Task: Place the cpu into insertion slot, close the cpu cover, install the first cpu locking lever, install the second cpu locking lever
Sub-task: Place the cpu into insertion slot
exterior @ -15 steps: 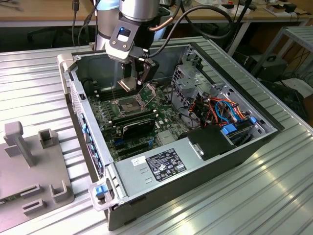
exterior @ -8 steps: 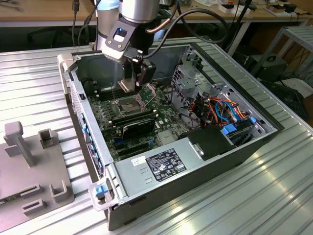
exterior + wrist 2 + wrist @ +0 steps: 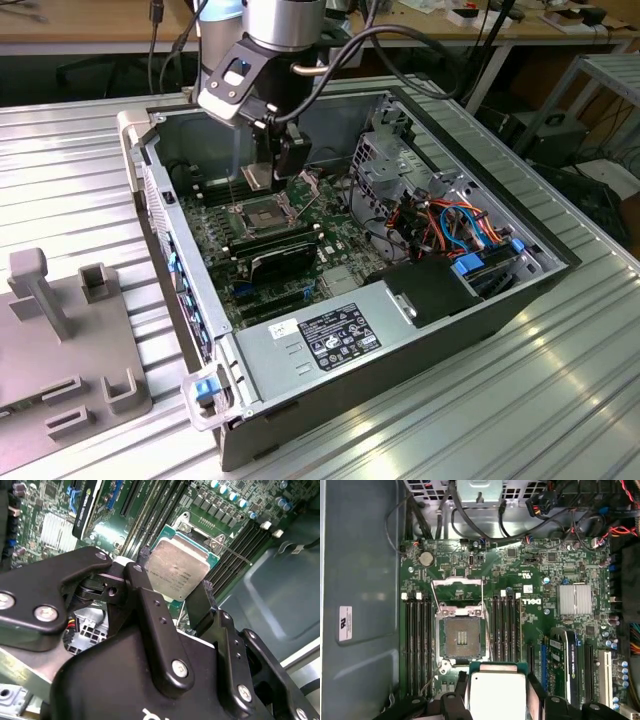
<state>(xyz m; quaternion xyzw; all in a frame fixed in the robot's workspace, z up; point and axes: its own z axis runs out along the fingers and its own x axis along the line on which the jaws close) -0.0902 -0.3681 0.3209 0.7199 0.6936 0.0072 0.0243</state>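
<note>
The cpu (image 3: pixel 177 570), a flat square chip with a dull silver top, hangs level between the fingers of my gripper (image 3: pixel 172 582), which is shut on its two opposite edges. In the exterior view the gripper (image 3: pixel 268 175) holds the cpu (image 3: pixel 256 178) a little above the motherboard, just beyond the insertion slot (image 3: pixel 262 214). In the first wrist view the cpu (image 3: pixel 497 695) sits beside the bare insertion slot (image 3: pixel 462 639), whose dark pin field shows. The cpu cover (image 3: pixel 457 594) is swung open on the slot's far side. Thin wire levers (image 3: pixel 433 611) stand released along the slot.
Long black memory slots (image 3: pixel 417 630) flank the socket on both sides. A black card (image 3: pixel 280 255), the power supply (image 3: pixel 330 335) and a cable bundle (image 3: pixel 450 220) fill the case toward the exterior view's right. A grey fixture (image 3: pixel 70 330) lies on the ribbed table outside the case.
</note>
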